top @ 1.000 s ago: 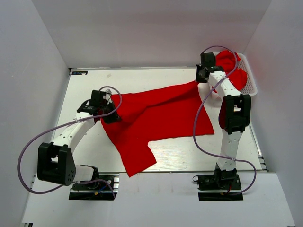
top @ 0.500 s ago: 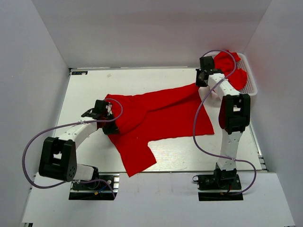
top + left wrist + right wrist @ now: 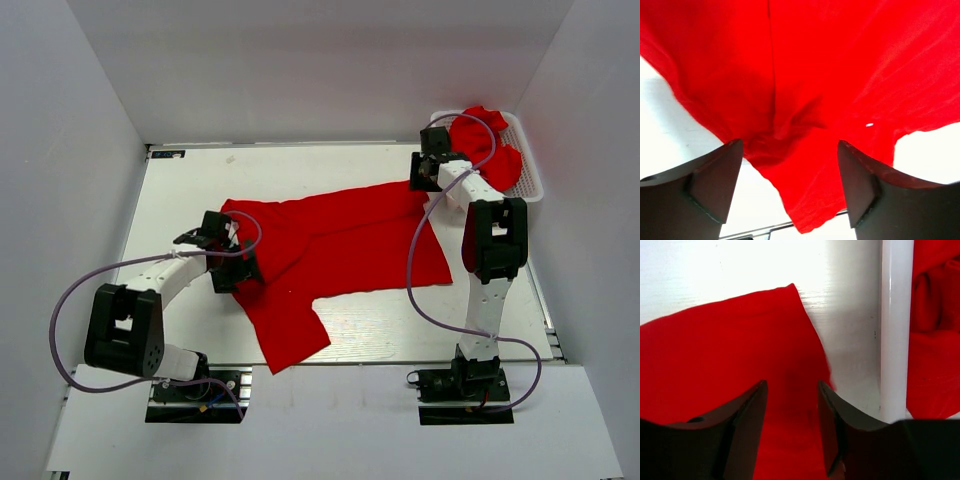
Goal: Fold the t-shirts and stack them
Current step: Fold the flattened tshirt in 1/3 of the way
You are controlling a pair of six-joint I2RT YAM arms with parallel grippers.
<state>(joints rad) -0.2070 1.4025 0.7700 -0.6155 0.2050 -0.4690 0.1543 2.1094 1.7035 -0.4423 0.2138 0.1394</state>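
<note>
One red t-shirt (image 3: 340, 245) lies spread out on the white table, a sleeve pointing to the near edge. My left gripper (image 3: 238, 268) hovers over its left edge, jaws wide apart, with the cloth (image 3: 815, 75) lying loose beneath the fingers (image 3: 715, 185). My right gripper (image 3: 420, 176) is over the shirt's far right corner (image 3: 730, 350). Its jaws are apart and the cloth lies flat under them, not pinched. More red t-shirts (image 3: 488, 140) are bunched in the basket.
A white lattice basket (image 3: 532, 172) stands at the far right corner, its rim (image 3: 895, 330) right next to my right gripper. White walls close in the table on three sides. The arm bases sit at the near edge.
Both grippers have opened and let go of the shirt. Its held edges have dropped flat onto the table. My left gripper moved down and toward the near side.
</note>
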